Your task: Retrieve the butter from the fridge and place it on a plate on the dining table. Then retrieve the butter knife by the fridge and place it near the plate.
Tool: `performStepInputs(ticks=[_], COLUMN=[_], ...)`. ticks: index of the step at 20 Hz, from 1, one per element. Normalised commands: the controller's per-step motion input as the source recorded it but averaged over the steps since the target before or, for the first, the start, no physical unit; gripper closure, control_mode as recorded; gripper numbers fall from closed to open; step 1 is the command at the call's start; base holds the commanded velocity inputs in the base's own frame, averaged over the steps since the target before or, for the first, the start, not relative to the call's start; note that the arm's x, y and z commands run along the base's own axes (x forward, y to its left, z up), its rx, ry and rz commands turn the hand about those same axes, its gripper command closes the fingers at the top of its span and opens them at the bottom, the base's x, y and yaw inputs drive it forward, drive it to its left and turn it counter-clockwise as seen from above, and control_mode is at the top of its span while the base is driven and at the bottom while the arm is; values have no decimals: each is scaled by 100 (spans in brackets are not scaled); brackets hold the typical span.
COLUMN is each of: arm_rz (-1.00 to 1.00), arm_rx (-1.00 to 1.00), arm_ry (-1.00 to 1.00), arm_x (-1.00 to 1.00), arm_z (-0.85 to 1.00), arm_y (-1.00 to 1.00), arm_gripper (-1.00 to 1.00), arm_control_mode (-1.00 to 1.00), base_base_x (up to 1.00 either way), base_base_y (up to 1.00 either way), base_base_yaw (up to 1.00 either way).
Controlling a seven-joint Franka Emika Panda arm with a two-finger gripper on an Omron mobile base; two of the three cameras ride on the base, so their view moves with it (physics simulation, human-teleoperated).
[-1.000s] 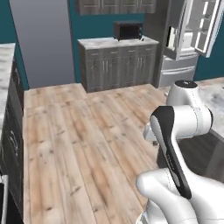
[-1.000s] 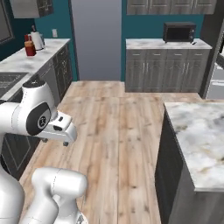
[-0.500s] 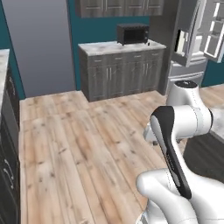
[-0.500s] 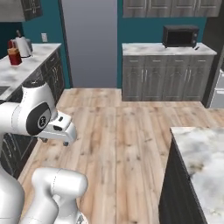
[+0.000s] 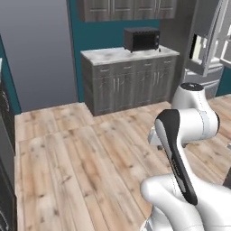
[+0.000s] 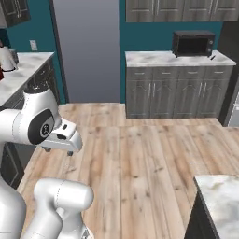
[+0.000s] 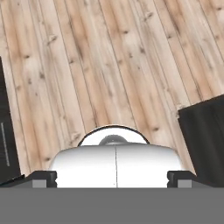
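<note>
Fridge at 2 o'clock in left base view, door ajar. Microwave on counter at 1 o'clock. Gripper state: cannot tell.

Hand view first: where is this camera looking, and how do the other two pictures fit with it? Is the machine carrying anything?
The machine is a white robot arm on a driving base in a rendered kitchen. The hand view looks along its gripper down at the wood floor. Its two dark fingertips stand wide apart with nothing between them, so it carries nothing. The two base views look forward from behind the arm, left and right. Both show a black microwave on a grey cabinet counter. The left one catches the fridge, one door open. The right one catches a corner of the marbled dining table.
</note>
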Motion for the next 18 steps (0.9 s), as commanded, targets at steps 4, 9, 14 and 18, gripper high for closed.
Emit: performStepInputs(ticks=[4,9,14,18], arm_rz=[0,0,0,0], arm_rx=[0,0,0,0], arm_ry=[0,0,0,0], arm_x=[0,0,0,0], arm_z=[0,0,0,0], arm_y=[0,0,0,0], arm_gripper=[-100,-100,-100,-100], arm_control_mode=[100,100,100,100], base_base_x=[100,100,100,100], base_base_y=[0,0,0,3], base_base_yaw=[-9,-10,-10,-11])
